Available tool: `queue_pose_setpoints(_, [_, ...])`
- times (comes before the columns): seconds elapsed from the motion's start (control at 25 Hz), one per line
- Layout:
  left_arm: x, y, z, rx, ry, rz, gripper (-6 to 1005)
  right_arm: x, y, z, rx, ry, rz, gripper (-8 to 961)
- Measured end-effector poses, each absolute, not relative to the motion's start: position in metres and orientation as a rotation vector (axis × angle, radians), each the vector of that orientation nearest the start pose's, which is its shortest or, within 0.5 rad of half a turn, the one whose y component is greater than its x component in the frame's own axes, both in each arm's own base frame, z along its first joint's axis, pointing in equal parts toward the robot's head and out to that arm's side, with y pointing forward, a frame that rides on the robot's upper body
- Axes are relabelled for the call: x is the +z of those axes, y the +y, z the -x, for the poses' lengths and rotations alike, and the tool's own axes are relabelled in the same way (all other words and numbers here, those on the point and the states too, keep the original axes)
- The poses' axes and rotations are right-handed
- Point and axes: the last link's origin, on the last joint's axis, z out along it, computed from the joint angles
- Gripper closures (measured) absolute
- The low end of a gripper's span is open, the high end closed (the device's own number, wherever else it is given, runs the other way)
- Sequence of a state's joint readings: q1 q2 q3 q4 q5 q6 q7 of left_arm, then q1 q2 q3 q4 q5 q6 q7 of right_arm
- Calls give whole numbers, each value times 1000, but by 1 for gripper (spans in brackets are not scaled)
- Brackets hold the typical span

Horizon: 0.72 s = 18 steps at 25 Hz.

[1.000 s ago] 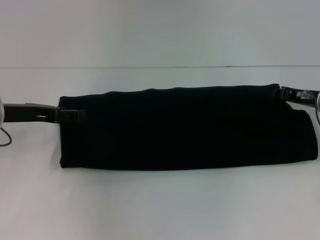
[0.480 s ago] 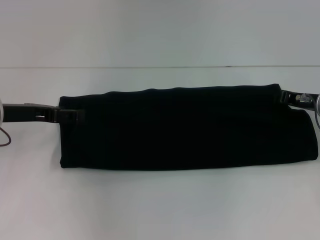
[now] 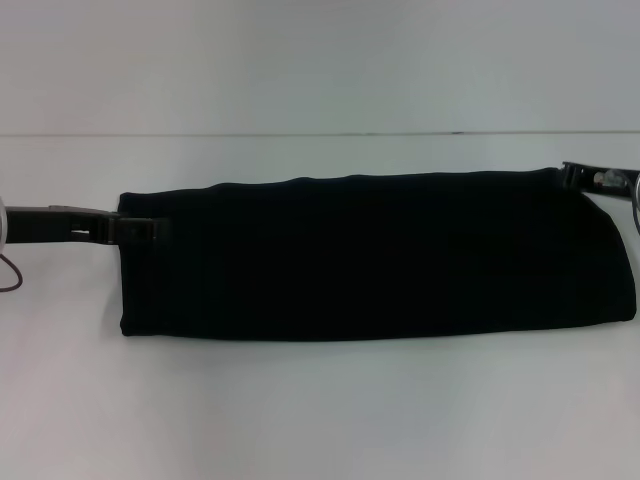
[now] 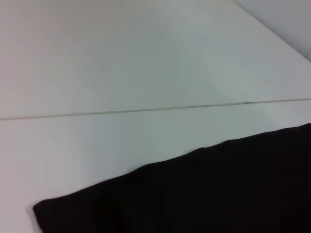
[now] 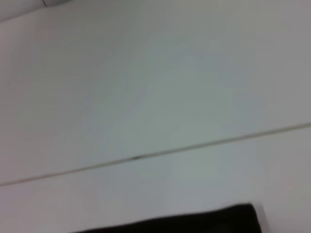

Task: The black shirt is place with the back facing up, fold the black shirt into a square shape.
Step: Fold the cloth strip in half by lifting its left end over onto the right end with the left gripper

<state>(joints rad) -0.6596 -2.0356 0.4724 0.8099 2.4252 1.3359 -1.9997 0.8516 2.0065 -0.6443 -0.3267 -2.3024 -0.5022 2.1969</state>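
Across the middle of the white desk [image 3: 320,410] lies the black shirt [image 3: 370,255], folded into a long band running left to right, far edge slightly wavy, near edge straight. Fabric so dark that folds, sleeves and neckline cannot be made out in head view.

Left pincer [image 3: 135,232] comes in from the left edge, reaching onto the band's left end near its far corner. Its black tips merge with the cloth; they look narrow and pressed to the fabric, but whether they pinch it I cannot tell. A thin cable loops below the arm, partly cut off by the frame edge.

Right pincer [image 3: 585,177] sits at the band's far right corner, mostly cut off by the frame; only the tips show, beside the corner. Opening cannot be read.

Left wrist view: one dark corner and edge of the shirt [image 4: 204,194] against pale desk, a thin seam line crossing behind. Right wrist view: only a small sliver of the shirt [image 5: 204,221] at the frame edge; no fingers visible in either.

Against half a second ago: the right pincer has barely moved, still at the corner. Left pincer unmoved; shirt outline changed at the right end, where a notch is gone.
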Motion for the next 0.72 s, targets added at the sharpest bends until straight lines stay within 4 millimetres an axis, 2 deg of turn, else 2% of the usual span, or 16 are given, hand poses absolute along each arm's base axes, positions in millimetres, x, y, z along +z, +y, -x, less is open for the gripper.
queue_pose_setpoints(0.28, [62,392,292,-333,-1226,2288,263,19,474,-284,330,1306,1781,930])
queue_pose_setpoints(0.72, [60,392,292,-333,-1229,2285,263,10,477,-276,299,1247,1792,932])
